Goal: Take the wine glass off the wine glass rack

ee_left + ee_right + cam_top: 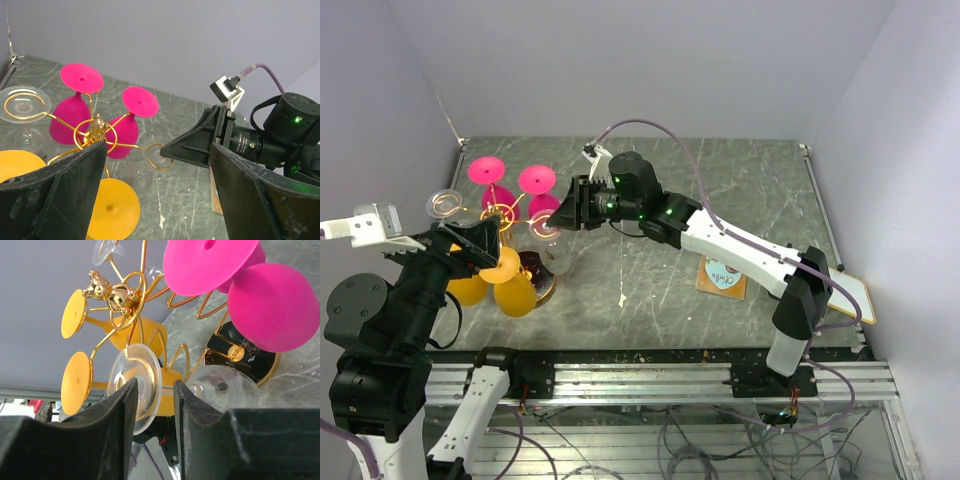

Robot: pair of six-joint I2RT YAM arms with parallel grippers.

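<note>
The gold wine glass rack (pixel 502 214) stands at the table's left, its bear-topped hub (pixel 116 294) in the right wrist view. A clear wine glass (pixel 552 248) hangs upside down from one looped arm, its foot (pixel 156 154) sitting in the loop. My right gripper (pixel 155 387) reaches in from the right. Its jaws are narrowed on either side of the rim of that foot (pixel 142 372), with a slim gap still showing and the bowl (pixel 225 387) just beyond the right finger. My left gripper (pixel 156 147) hovers open, near the rack's front, holding nothing.
Two pink glasses (pixel 485 172) (pixel 537 181), yellow glasses (pixel 516 294) and another clear glass (pixel 443 204) also hang on the rack. Its dark round base (pixel 240 354) rests on the table. A small card (pixel 723 276) lies under my right arm, and a white board (pixel 851 296) sits at the right edge.
</note>
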